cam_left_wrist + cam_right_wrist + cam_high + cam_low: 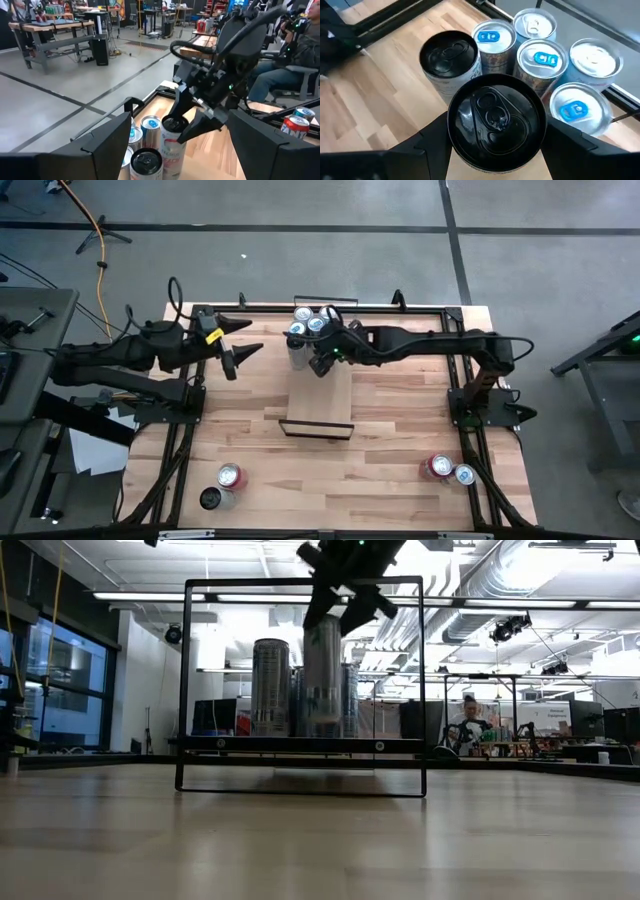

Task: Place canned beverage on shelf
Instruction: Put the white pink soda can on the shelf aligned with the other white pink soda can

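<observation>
Placement under way: right tool clamped on black-topped can at shelf far end; next, release. Left tool apart.

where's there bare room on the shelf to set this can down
Crowded: the shelf's far end, where a cluster of cans stands; the right gripper holds a black-topped can just beside them. Free: the bare plank from that can to the black frame at the near end. The left gripper waits open, left of the shelf.
</observation>
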